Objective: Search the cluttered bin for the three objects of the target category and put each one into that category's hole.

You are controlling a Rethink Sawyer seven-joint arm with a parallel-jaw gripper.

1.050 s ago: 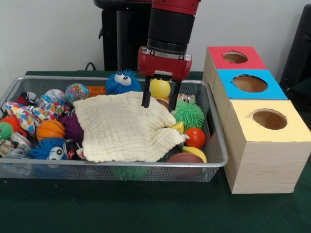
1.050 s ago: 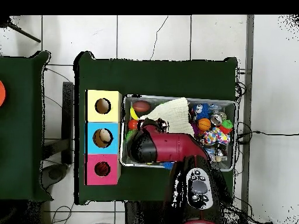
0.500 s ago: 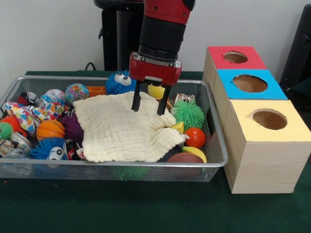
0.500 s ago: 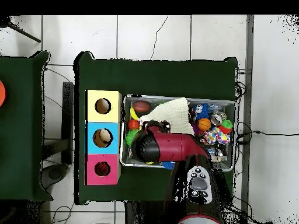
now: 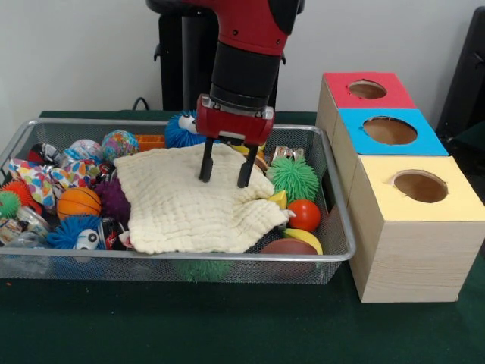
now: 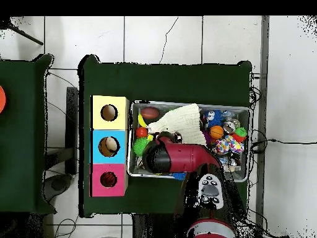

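Observation:
My gripper [image 5: 224, 180] hangs open just above the right part of a cream cloth [image 5: 193, 201] that covers the middle of the wire bin [image 5: 174, 262]. Nothing sits between its black fingers [image 5: 205, 163]. In the overhead view the arm [image 6: 176, 156] hides the gripper, and the cloth [image 6: 186, 121] shows beyond it. At the right stand three boxes with round holes: red [image 5: 367, 89], blue [image 5: 389, 130] and yellow [image 5: 419, 186]. A green spiky ball [image 5: 294, 177], a red ball [image 5: 305, 214] and a brown ball [image 5: 289, 247] lie at the bin's right end.
Left of the cloth lie an orange basketball [image 5: 78, 202], a purple spiky ball [image 5: 114, 199], patterned balls and a blue fuzzy ball with eyes [image 5: 182, 130]. The bin's mesh walls ring the toys. The boxes stand close against the bin's right end.
The gripper has moved left and toward the near side, lowering over the cloth. The yellow ball it stood in front of is now hidden behind it.

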